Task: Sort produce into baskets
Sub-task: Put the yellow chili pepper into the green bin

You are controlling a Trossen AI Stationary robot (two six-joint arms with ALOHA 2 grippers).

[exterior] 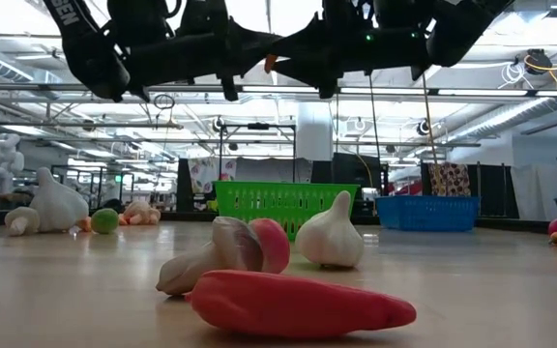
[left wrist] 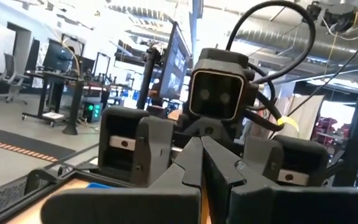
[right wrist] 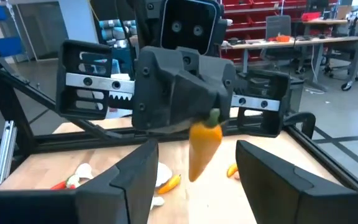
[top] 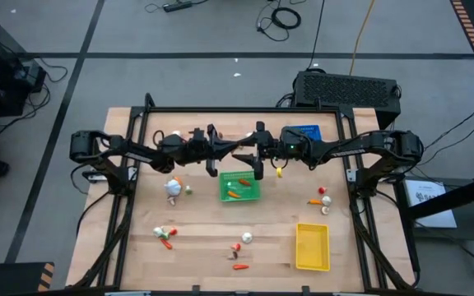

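Note:
My left gripper [top: 230, 154] is shut on a small orange toy carrot [right wrist: 204, 144] high above the green basket [top: 241, 187]. My right gripper [top: 250, 156] faces it tip to tip. It is open, with its fingers [right wrist: 135, 180] standing on either side of the carrot's lower tip without touching it. The green basket holds a few orange pieces. The blue basket [top: 304, 131] lies at the far side under the right arm. The yellow basket [top: 312, 247] lies near the front right. Other produce lies loose on the table. My left gripper pinches the carrot's green-topped end [right wrist: 213, 117] between its two shut fingers [right wrist: 185, 93], which lie about level and point toward the table's right. The carrot hangs below the fingers, slightly tilted with its tip down, clear of the table and the basket.
A white garlic [top: 172, 187] lies left of the green basket. Small pieces lie at the front left [top: 164, 234], the front middle [top: 241, 247] and the right [top: 322, 197]. A black frame [top: 138, 123] edges the table.

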